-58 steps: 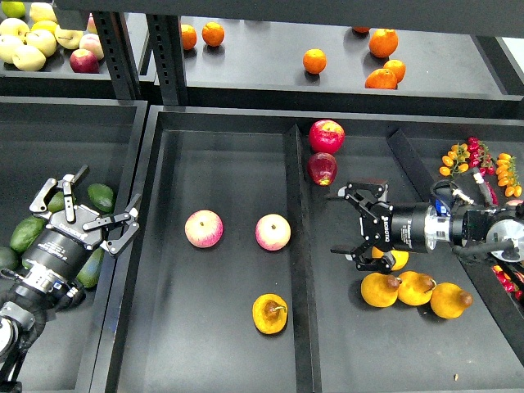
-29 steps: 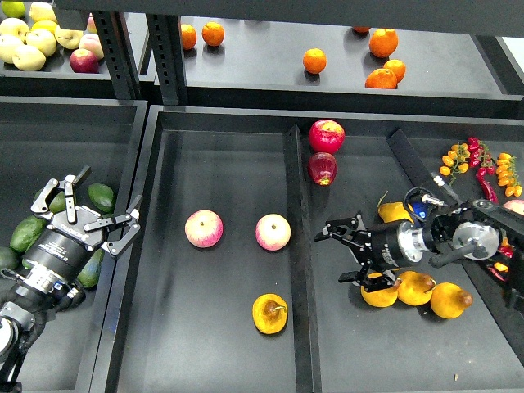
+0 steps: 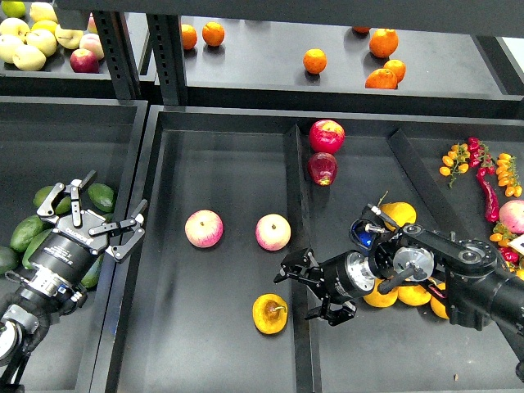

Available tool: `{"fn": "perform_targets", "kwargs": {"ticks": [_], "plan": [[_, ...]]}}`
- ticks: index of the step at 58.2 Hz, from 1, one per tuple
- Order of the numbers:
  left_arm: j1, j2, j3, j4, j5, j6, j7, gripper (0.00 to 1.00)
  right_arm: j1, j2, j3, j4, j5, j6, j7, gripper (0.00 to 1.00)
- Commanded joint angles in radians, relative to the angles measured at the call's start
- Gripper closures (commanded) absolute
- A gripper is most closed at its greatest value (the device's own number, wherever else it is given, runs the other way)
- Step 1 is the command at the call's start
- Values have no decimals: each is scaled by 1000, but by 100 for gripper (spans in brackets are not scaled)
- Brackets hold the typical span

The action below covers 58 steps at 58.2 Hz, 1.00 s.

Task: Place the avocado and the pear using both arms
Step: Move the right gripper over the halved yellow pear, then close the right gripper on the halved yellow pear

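Left arm: enters from the near left corner, angled up and right; left gripper [image 3: 105,211] spread wide and empty, poised over the avocados [image 3: 100,196] heaped in the left bin [image 3: 74,131], fingertips toward the bin's right wall.

Right arm: enters from the right, lying low and pointing left; right gripper [image 3: 307,288] splayed wide and empty, hanging over the divider [image 3: 293,188] between the two middle bins, just right of the pear [image 3: 270,313] and apart from it.

Pear: near part of the centre bin [image 3: 221,147], on its side, stem pointing right toward the right gripper, dark blotch around the stem facing up.

Two pink apples [image 3: 204,228] lie farther back in the same bin. Other yellow pears [image 3: 399,214] cluster in the right bin, partly hidden behind the right arm. Which avocado is intended cannot be told
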Motion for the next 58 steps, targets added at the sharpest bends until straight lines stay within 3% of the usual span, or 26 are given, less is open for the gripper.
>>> {"fn": "perform_targets", "kwargs": {"ticks": [1,58], "plan": [[0,0,1,-1,0,0,1,1,-10,19,-10,-11,1,0,0,0],[2,0,1,-2,0,0,4,1,-46,156,9,-209,-2,0,0,1]]}}
